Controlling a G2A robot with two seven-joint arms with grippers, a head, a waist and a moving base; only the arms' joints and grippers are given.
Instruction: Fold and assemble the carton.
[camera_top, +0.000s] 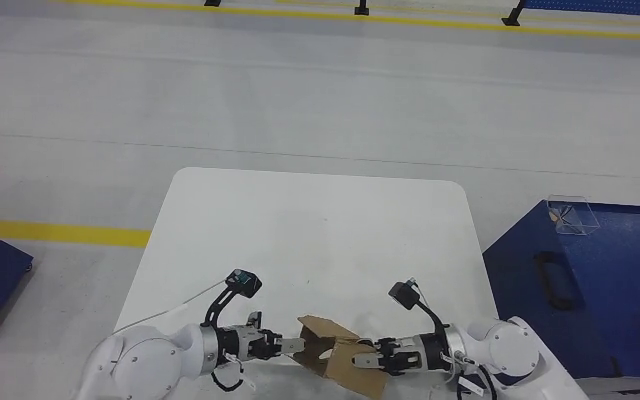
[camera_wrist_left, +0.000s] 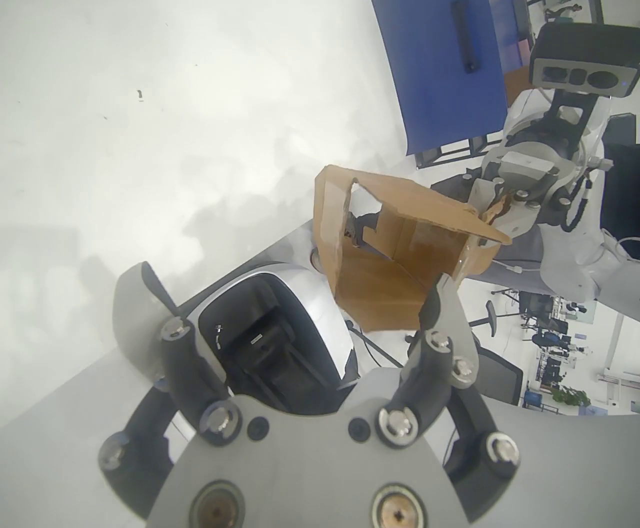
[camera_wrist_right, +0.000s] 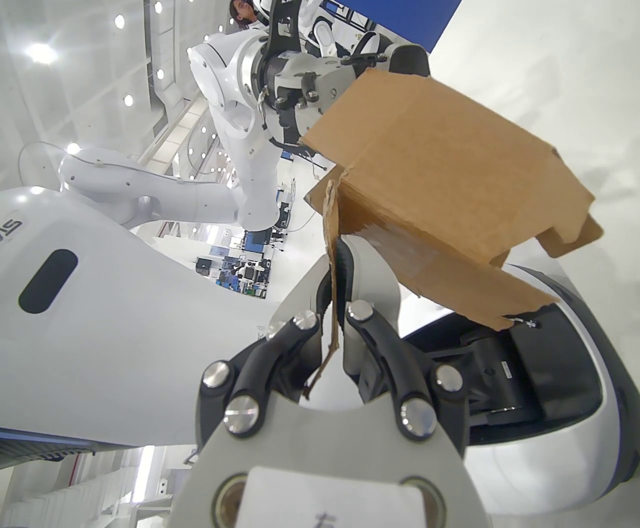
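White tabletop, grey floor w/ yellow line. R wrist view: R fingers pinch carton flap; L fingers spread.

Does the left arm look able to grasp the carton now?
Probably yes: the left pincer is open at the carton, nothing between them; the right pincer holds its other side.

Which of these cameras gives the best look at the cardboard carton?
The right wrist view: the carton looms large, with its outer panels plain and one flap pinched in the right end effector. The left wrist view shows its open inside. The top view shows it small, between both arms.
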